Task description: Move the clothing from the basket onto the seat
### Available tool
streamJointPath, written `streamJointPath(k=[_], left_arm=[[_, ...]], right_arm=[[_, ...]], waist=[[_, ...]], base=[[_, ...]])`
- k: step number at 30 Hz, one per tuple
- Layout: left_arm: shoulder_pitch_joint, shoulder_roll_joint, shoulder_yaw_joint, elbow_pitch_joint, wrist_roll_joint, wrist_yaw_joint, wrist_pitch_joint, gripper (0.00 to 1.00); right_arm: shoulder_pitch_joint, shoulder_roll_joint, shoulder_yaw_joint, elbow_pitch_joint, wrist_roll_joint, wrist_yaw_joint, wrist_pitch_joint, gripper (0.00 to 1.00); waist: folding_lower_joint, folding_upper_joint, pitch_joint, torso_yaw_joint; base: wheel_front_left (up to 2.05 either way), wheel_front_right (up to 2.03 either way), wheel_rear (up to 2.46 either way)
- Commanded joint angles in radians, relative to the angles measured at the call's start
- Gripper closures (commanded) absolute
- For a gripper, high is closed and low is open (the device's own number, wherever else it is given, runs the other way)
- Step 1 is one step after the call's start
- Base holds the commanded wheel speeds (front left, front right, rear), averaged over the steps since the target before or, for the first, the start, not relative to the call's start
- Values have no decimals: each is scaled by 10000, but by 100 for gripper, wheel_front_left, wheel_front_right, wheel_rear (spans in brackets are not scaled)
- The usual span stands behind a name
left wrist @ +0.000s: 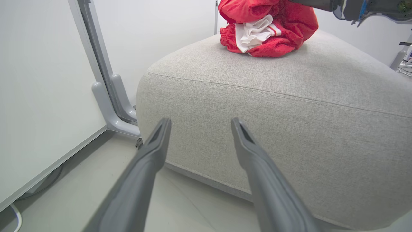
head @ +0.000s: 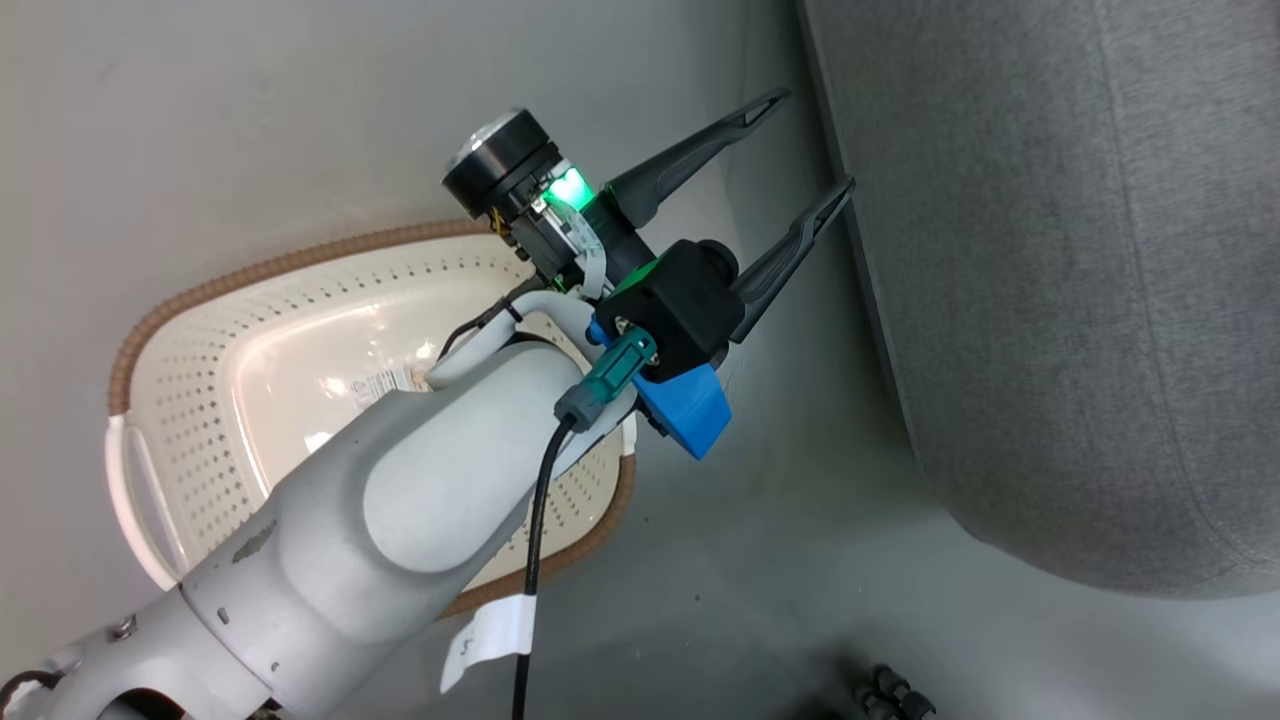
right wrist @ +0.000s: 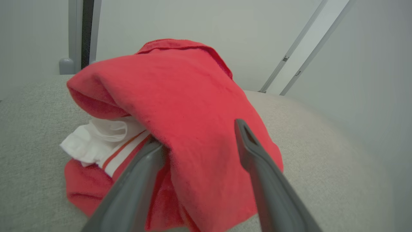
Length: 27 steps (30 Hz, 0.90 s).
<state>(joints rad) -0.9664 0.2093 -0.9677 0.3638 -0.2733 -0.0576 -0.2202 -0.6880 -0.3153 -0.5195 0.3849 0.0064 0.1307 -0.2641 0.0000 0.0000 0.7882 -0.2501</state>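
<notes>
Grey frame post (left wrist: 107,96), upright, with a curved foot bracket. White wall panel (left wrist: 38,96) left of the post, touching it. Pale floor (left wrist: 80,187) under the post's foot. White cable (left wrist: 16,216) on the floor, well left of the post, by the panel's bottom edge. Head view: dark knobbly bits (head: 893,693) on the floor, unclear what.

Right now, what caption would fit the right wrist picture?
Open right gripper reaching into the red clothing piled on the grey seat.
</notes>
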Motion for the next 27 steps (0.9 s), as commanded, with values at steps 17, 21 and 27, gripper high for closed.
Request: streamJointPath(k=[17,21,27], left_arm=[[1852,-144,1720,-74,-608,911,-457,0],[2528,-130,2538,-421,-512,1091,-458,0],[3552,-224,3826,-754,-318,1177,-460,0]], right_arm=[[2490,744,1915,-2059,-11,1,-5,0],[2700,750,2685,-2281,-19,1,-5,0],[2848,856,3518,-2448,86,1,-4,0]], waist=[[0,0,-3171,865],[0,0,-3832,1249],[0,0,-4685,1810]], base=[[0,0,0],[0,0,0],[0,0,0]])
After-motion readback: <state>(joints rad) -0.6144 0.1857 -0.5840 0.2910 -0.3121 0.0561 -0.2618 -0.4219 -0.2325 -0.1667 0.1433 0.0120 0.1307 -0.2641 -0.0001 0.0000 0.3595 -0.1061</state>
